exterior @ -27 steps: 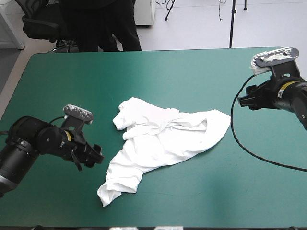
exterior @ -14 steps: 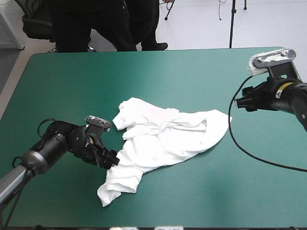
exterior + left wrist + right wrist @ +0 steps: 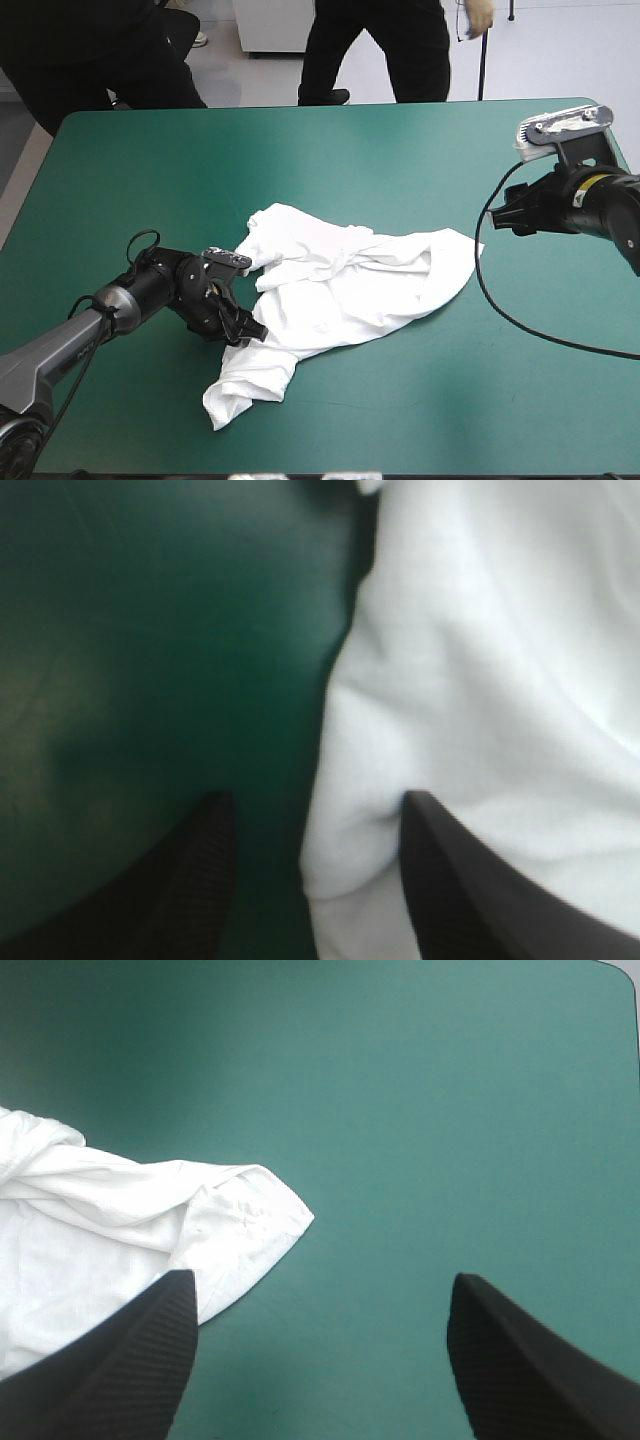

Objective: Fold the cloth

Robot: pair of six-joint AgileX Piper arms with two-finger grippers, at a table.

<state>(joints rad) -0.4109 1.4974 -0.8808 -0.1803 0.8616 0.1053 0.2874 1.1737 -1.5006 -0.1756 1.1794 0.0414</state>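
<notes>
- Currently the left gripper (image 3: 247,328) stands open. Its black fingers (image 3: 195,880) are apart and straddle an edge of the T-shirt (image 3: 340,295). One finger is over the bare teal-green cover (image 3: 400,150) and the other rests against white fabric. Nothing is clamped yet.
- Reading the high view as a clock face with 12 at the table's far edge, this gripper meets the heap at about 8 o'clock.
- The right gripper (image 3: 503,215) is wide open and empty. It sits at about 2 o'clock of the shirt, close to a hemmed corner that lies ahead of it, nearer one finger. It does not touch the corner.
- The T-shirt lies crumpled near the table's centre. One lobe trails toward 7 o'clock and a bunched part sits at 10 o'clock.
- Handling, as a judgement: the fabric looks light, soft and limp. It will likely drape, stretch and slide over the cover rather than hold a shape.
- Recommended hold: a hem or corner where the layers can be told apart. A pinch into the bunched middle risks catching several layers at once.
</notes>
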